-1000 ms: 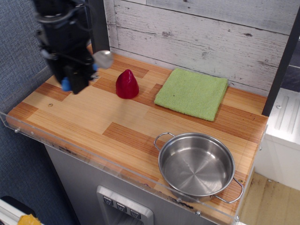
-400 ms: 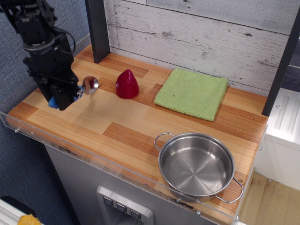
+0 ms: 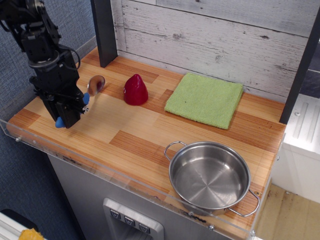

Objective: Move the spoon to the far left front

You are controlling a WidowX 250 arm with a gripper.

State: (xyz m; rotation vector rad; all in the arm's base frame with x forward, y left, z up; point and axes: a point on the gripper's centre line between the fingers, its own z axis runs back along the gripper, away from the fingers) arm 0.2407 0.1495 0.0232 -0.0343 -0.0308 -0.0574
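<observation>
The spoon has a shiny silver bowl [image 3: 95,83] and a bright-blue handle whose end [image 3: 60,122] shows below the gripper. My black gripper [image 3: 70,112] is shut on the spoon's handle and holds it low over the wooden counter [image 3: 125,130] at the left front. The spoon tilts, bowl up and to the right, handle end down and to the left. Whether the handle end touches the counter I cannot tell. Most of the handle is hidden by the fingers.
A red cone-shaped object [image 3: 135,90] stands right of the spoon bowl. A green cloth [image 3: 205,99] lies at the back. A round steel two-handled pot [image 3: 210,176] sits at the right front. A clear lip [image 3: 100,167] runs along the front edge. A dark post [image 3: 104,32] stands behind.
My gripper has carried the spoon down and to the front left, from high above the counter to just over its left front. In the last step the spoon tilted more steeply.
</observation>
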